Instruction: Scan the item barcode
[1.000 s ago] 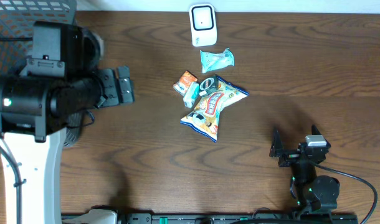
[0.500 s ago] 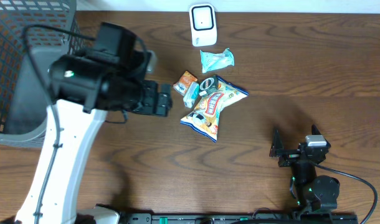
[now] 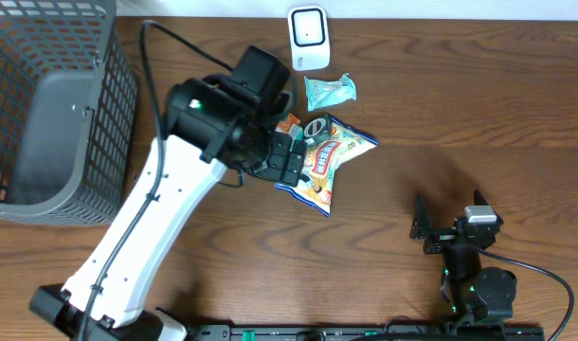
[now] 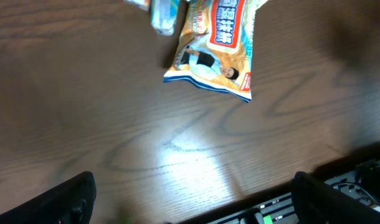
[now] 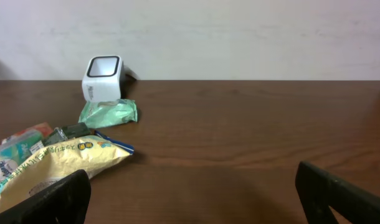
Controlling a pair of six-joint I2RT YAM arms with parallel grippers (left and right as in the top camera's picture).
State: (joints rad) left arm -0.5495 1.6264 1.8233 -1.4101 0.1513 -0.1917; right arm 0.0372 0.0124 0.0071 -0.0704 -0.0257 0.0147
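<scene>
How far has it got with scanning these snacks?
Nothing looks done yet: the snack bag and smaller packets lie in a pile near the white scanner. In hand: the left gripper hovers open at the bag, holding nothing. Left: grasp an item and show its barcode to the scanner.

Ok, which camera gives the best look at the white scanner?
Overhead: the white scanner sits whole and unobstructed, window facing the camera. Right wrist shows it side-on and low, with a green packet lying in front. Left wrist misses it.
</scene>
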